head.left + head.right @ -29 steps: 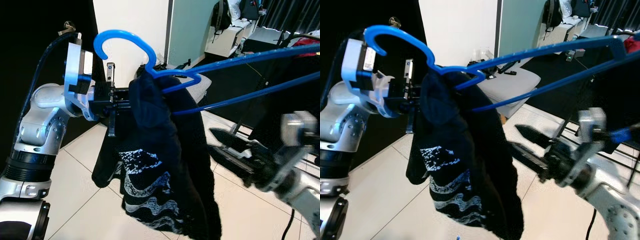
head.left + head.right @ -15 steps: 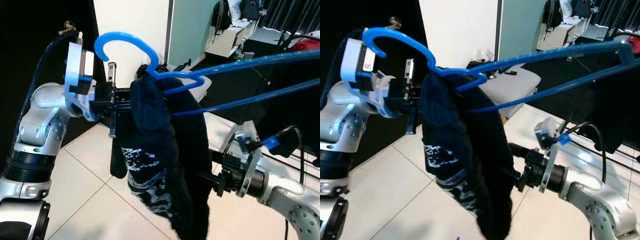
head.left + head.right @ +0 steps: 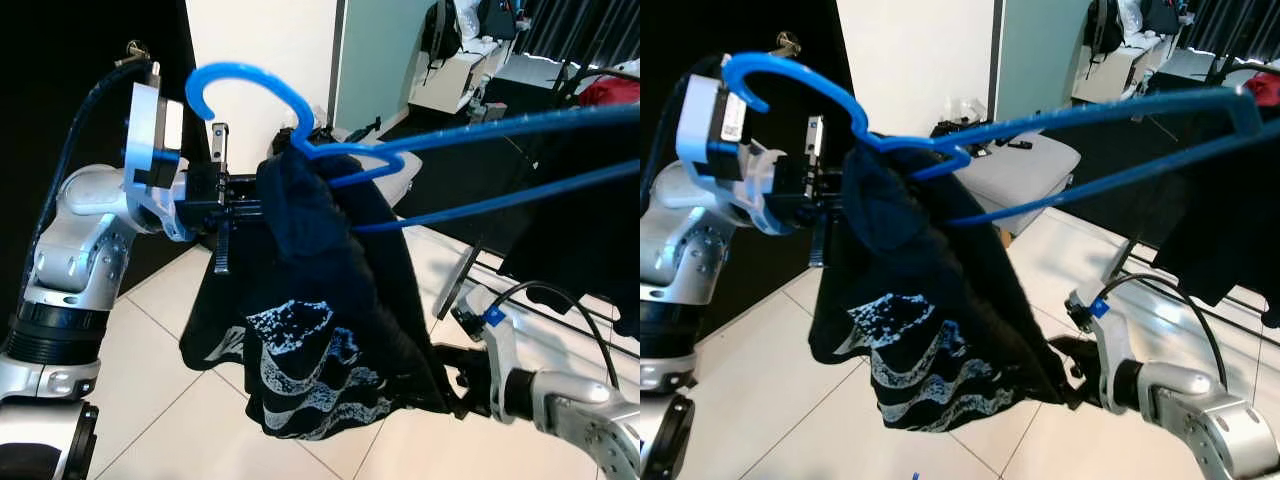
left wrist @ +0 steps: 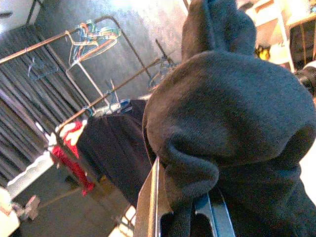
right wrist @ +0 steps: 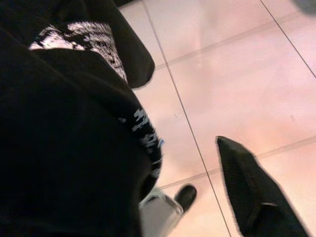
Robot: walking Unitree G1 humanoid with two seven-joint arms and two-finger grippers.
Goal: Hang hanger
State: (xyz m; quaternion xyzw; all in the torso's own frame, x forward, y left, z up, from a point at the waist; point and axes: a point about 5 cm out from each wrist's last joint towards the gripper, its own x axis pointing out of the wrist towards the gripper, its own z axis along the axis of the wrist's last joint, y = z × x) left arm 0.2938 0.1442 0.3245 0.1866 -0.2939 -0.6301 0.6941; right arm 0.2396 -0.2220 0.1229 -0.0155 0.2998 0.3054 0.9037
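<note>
Under me is a floor of pale glossy tiles (image 3: 160, 400) with dark grout lines, and ahead a white wall (image 3: 270, 50) beside a pale green door panel (image 3: 375, 55). To my right stands a metal clothes rack (image 4: 98, 98) with dark garments and a red one (image 4: 69, 153) hanging from it, in front of dark curtains.

A black T-shirt (image 3: 320, 330) with a white wave print is bunched over the neck of a blue plastic hanger (image 3: 300, 130), which I hold up at chest height, its hook curling up to my left and its long arms stretching off to my right.

My left gripper (image 3: 222, 200) is clamped on the gathered cloth beside the hanger's neck. My right gripper (image 3: 1065, 370) sits low at the shirt's lower right edge; whether it is pinching the fabric I cannot tell.
</note>
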